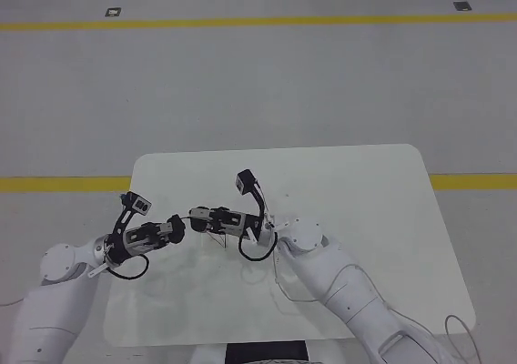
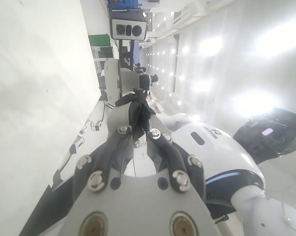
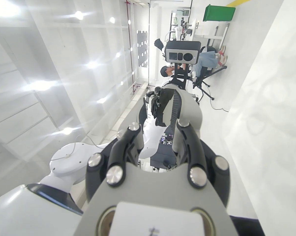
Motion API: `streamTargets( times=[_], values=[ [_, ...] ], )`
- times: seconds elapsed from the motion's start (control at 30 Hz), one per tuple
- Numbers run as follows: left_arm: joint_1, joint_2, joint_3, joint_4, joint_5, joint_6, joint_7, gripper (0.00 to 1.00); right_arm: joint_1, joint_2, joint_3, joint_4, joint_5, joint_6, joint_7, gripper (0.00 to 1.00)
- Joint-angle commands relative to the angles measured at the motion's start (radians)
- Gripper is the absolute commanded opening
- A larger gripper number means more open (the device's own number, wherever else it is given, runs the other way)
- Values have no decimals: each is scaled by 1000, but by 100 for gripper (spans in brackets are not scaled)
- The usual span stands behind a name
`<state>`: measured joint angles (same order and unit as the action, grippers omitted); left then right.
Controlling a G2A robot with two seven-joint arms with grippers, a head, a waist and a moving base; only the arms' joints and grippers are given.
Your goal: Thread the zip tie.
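the left claw [image 1: 177, 227] meets the right claw [image 1: 196, 218] tip to tip above the tabletop [image 1: 368, 200]. the left looks clamped on the zip tie [image 1: 187, 221]; the right's state cannot be told. the robot should line tail and head up squarely, then feed slowly.

A thin black zip tie [image 1: 188, 219] is seen lifted clear of the bench [image 1: 377, 200], out toward 9 o'clock from its middle, pinched at the point where both sets of fingers [image 1: 177, 225] meet.
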<state>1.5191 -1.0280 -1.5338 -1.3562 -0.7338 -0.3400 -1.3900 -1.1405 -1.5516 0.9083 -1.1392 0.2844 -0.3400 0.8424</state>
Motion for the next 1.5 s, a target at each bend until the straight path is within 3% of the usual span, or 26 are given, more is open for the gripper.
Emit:
streamTargets(
  times=[0.0,0.5,0.63,1.43,1.47],
  values=[
    [-2,3,5,1,-2,0,0,0,1,0,-1,0,2,0,4,23],
    [-8,14,23,2,-12,0,0,0,16,-3,-19,15,21,0,24,13],
    [-8,16,25,1,-13,0,0,0,20,-4,-24,19,20,0,25,0],
    [-10,17,28,1,-36,0,0,0,9,2,-14,2,9,0,0,0],
    [-9,17,28,1,-36,0,0,6,9,2,-13,1,9,0,0,0]
  ],
)
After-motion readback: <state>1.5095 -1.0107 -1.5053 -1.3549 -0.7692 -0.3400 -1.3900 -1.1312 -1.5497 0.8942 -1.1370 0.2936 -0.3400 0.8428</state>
